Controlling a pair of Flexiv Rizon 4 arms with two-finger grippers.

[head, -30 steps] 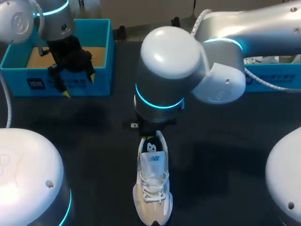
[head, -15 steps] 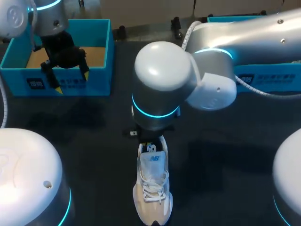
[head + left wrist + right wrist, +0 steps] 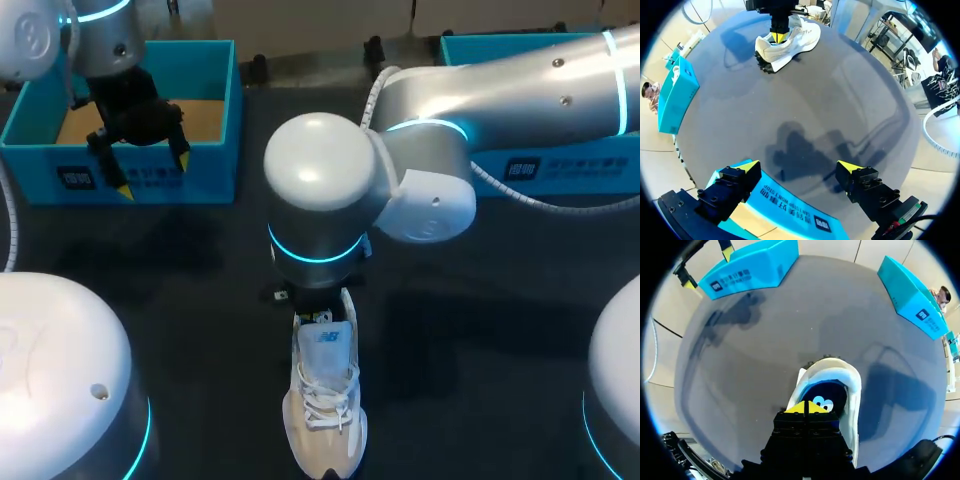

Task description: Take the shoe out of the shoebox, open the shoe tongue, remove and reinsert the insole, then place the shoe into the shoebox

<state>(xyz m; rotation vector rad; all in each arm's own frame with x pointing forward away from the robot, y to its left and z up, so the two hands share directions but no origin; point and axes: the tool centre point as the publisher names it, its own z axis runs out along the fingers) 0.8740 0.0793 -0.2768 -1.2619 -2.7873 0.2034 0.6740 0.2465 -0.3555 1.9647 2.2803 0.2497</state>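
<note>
A white and beige sneaker (image 3: 325, 400) stands on the dark table, toe toward the near edge. My right arm (image 3: 320, 190) reaches over from the right and hides its gripper above the shoe's heel end. In the right wrist view the right gripper (image 3: 806, 407) is shut, its yellow tips pressed together over the shoe opening (image 3: 827, 390), where the dark insole (image 3: 832, 395) shows. I cannot tell whether it holds anything. My left gripper (image 3: 153, 175) hangs open over the front wall of the blue shoebox (image 3: 210, 170), far from the shoe (image 3: 785, 42).
A second blue box (image 3: 560, 165) lies at the back right, partly behind my right arm. The shoebox (image 3: 790, 215) sits just under the left gripper (image 3: 800, 167). Bare dark table (image 3: 180, 270) stretches between the shoebox and the shoe.
My right arm's large joint has swung leftward over the shoe. The left gripper shifted slightly left above the shoebox, then held. The shoe has stayed put.
</note>
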